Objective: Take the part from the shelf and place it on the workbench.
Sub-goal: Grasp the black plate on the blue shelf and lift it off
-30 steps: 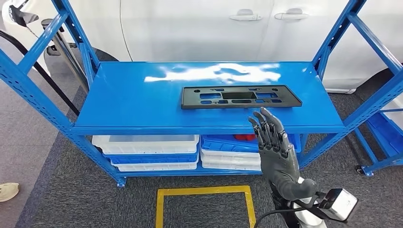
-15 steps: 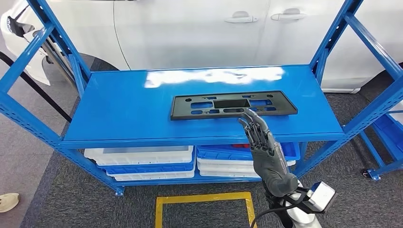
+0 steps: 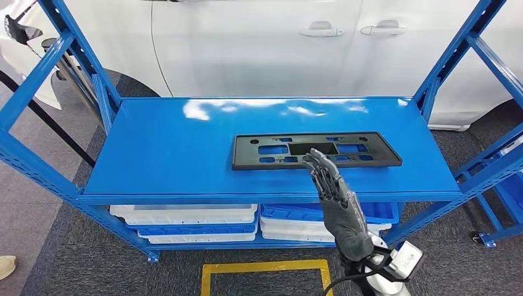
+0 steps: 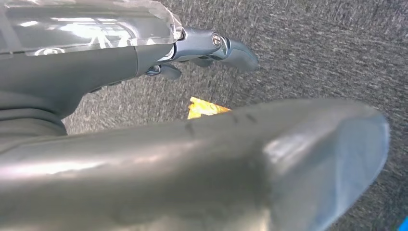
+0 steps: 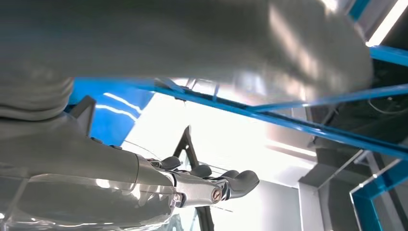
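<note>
- The head view is bright and sharp, with light coming from above.
- White glare shines on the back of the blue shelf (image 3: pixel 185 148) (like spilled milk).
- The left wrist view is dim, and the thumb (image 4: pixel 240 163) up close is blurry.
- The right wrist view has a big washed-out white patch, and the near cover (image 5: pixel 192 43) is soft and fuzzy.

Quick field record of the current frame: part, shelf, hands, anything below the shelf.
part: black flat plate with cutouts, lying flat on the shelf top, right of centre
shelf: blue metal rack, glossy top deck
right hand: fingers spread, tips over the plate's near edge; contact cannot be told; holding nothing
left hand: hanging over grey carpet, holding nothing; fingers mostly hidden
lower shelf: white and blue trays, stacked
floor: yellow tape square
background: white car behind rack
</note>
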